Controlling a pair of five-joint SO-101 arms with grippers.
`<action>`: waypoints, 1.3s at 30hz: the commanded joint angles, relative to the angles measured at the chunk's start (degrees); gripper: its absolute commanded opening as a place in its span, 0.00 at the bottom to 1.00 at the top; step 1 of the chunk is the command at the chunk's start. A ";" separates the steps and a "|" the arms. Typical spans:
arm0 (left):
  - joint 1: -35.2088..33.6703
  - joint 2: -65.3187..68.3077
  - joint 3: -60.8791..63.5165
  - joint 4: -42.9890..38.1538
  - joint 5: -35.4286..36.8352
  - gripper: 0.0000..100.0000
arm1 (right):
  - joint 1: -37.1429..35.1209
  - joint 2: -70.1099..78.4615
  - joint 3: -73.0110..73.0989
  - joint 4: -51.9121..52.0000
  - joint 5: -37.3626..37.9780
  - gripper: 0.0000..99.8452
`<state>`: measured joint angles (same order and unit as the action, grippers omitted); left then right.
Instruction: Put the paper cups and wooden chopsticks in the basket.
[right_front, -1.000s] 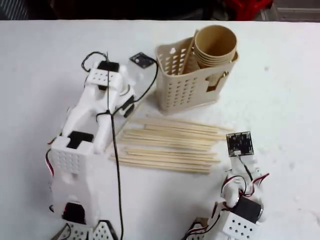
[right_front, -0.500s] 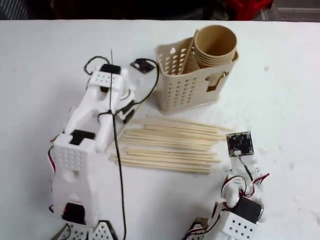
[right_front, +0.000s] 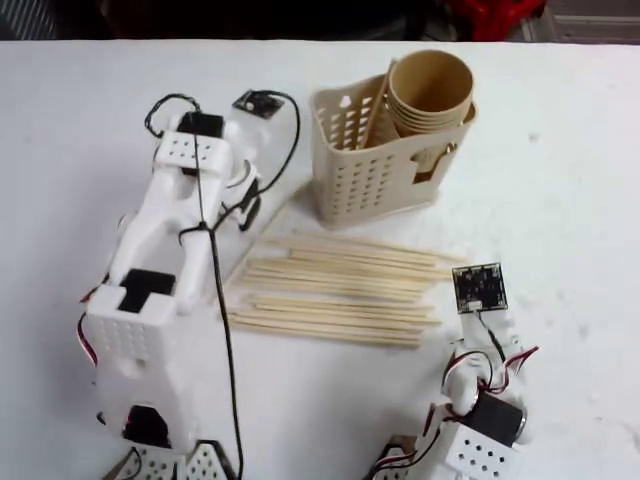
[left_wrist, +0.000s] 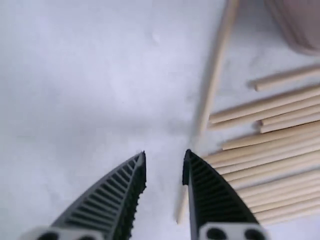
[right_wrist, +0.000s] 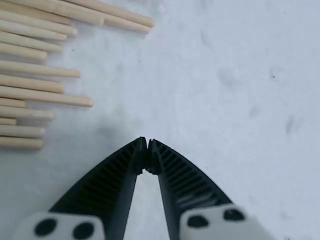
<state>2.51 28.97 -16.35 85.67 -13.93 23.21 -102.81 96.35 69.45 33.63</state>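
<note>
Chopsticks (right_front: 340, 290) crowd the table (right_front: 560, 150) beside the parted, empty left end effector (left_wrist: 164, 160), which may pinch several and scatter them, while the right end effector (right_wrist: 148, 143) sits closed.

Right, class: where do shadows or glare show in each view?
High view: even light, no glare on the table; the basket throws a faint shadow at its base. Left wrist view: a soft shadow beside the slanted chopstick. Right wrist view: a faint grey patch near the ends of the chopsticks.

White perforated left arm (right_front: 165, 290), black cable (right_front: 226, 340) along it, right arm (right_front: 480, 430) lower right, red wires (right_front: 522, 358), ridged black fingers (right_wrist: 185, 180)
</note>
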 joint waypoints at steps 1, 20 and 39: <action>0.92 -4.44 3.43 -1.58 0.97 0.14 | 0.22 0.04 0.53 -0.92 0.44 0.02; 2.07 -13.14 19.60 -16.26 -1.14 0.14 | 0.31 0.04 0.53 -0.92 0.44 0.02; 6.20 -25.71 39.12 -33.67 -2.11 0.18 | 0.31 0.04 0.53 -0.84 0.44 0.02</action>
<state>8.31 -1.80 28.31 52.97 -16.66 23.21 -102.81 96.35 69.45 33.63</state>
